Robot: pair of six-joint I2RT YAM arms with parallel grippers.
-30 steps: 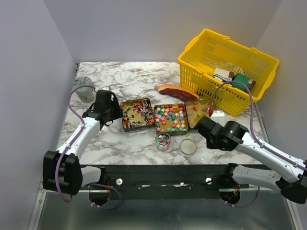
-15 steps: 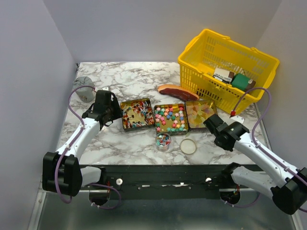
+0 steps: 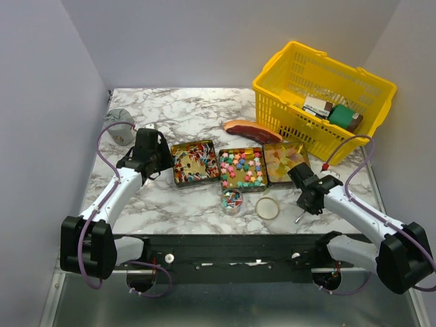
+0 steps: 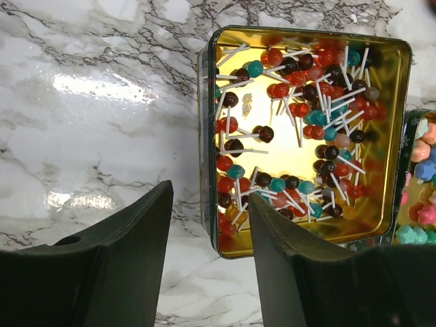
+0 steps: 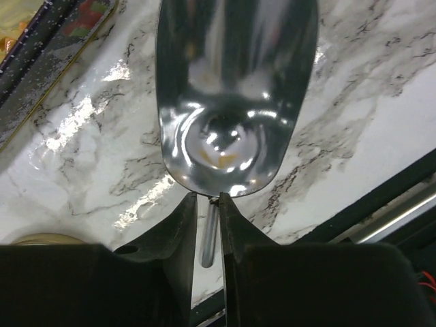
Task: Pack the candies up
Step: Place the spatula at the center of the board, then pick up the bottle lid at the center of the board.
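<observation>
Three open tins sit mid-table. The left tin (image 3: 194, 162) holds red, teal and dark candies on white sticks (image 4: 300, 109). The middle tin (image 3: 240, 169) holds pastel star candies. The right tin (image 3: 283, 161) holds yellow-orange candies. A small clear jar (image 3: 232, 200) in front holds mixed candies, with its lid (image 3: 268, 208) beside it. My left gripper (image 3: 155, 161) (image 4: 209, 194) is open, above the left tin's left wall. My right gripper (image 3: 304, 196) (image 5: 208, 204) is opening around the handle of a metal scoop (image 5: 235, 102), low over the marble, right of the lid.
A yellow mesh basket (image 3: 320, 85) with boxed packets stands at the back right. A reddish-brown steak-shaped slab (image 3: 252, 129) lies behind the tins. A grey object (image 3: 119, 126) sits at the back left. The table's front edge (image 5: 381, 204) is close to the scoop.
My right gripper has come down with the scoop toward the marble. The left arm has not moved.
</observation>
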